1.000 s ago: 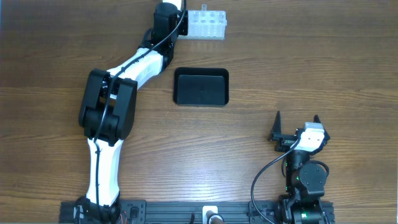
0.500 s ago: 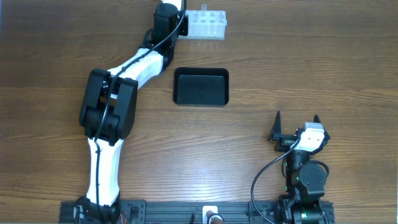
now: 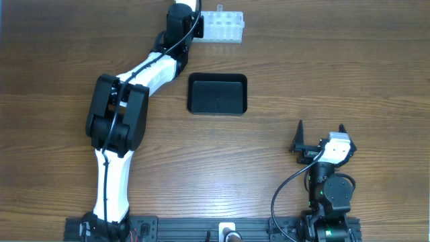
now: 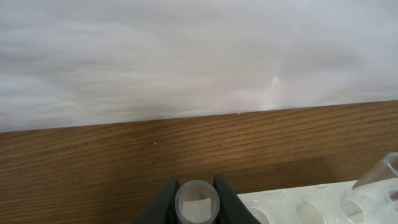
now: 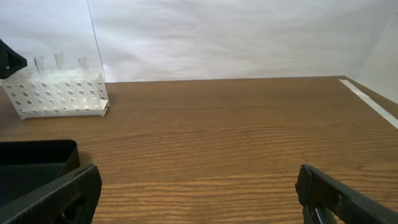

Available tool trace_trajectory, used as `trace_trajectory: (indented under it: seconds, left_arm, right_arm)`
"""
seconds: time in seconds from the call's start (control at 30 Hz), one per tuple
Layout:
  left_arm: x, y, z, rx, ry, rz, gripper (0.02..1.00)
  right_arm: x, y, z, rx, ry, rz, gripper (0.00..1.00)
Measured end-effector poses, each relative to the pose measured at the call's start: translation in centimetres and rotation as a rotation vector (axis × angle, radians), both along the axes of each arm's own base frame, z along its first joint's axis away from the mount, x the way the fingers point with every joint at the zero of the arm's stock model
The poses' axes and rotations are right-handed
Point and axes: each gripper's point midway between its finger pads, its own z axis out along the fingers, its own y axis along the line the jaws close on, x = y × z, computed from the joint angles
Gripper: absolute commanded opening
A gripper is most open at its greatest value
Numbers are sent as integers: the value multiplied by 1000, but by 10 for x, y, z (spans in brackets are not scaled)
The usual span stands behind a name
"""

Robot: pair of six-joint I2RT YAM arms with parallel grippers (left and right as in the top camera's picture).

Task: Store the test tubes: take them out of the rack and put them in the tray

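The left pincer (image 4: pixel 196 183) is closed on a clear test tube (image 4: pixel 198 204). One black finger presses on each side of the tube, and the tube's round open top faces up. The tube stands at the left end of the white rack (image 4: pixel 298 202), right at its edge. I cannot tell if the tube's bottom is in a hole or not. Another clear tube (image 4: pixel 380 177) leans in the rack a few holes away. Behind the rack are the brown wood table (image 3: pixel 349 67) and a white wall (image 4: pixel 199 56).

From above, the left arm reaches far up the table to the rack. The rack sits near the table's far edge. The black tray (image 3: pixel 217 94) lies on the table near the rack, closer to the arms. Nothing is in the tray.

The right pincer (image 3: pixel 321 129) is wide open and holds nothing. It stays up above the table near its own base, well apart from the tray and the rack. From its camera, three tubes (image 5: pixel 59 60) stand up out of the rack, and a corner of the tray shows close by.
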Motion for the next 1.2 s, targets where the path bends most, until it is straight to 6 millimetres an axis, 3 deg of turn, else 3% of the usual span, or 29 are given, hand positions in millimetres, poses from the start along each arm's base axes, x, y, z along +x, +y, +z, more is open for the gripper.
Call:
trace_trajectory:
  seconds: [0.6, 0.73, 0.87, 1.0, 1.1, 1.13, 1.2]
  left_arm:
    - [-1, 0, 7, -1, -4, 0, 69]
    - [-3, 1, 53, -24, -69, 1, 64]
    - [-15, 8, 143, -71, -202, 5, 62]
    - [-39, 19, 236, -106, -301, 6, 58]
    - [-62, 22, 265, -105, -265, -19, 58]
    - [-70, 23, 266, -105, -233, -30, 40]
    - [-86, 23, 250, -110, -111, -40, 40]
  right_arm:
    - [0, 0, 0, 1, 0, 0, 991]
    - [0, 0, 0, 1, 0, 0, 991]
    - [0, 0, 0, 1, 0, 0, 991]
    - [0, 0, 0, 0, 0, 0, 991]
    - [0, 0, 0, 1, 0, 0, 991]
    - [0, 0, 0, 1, 0, 0, 991]
    - [0, 0, 0, 0, 0, 0, 991]
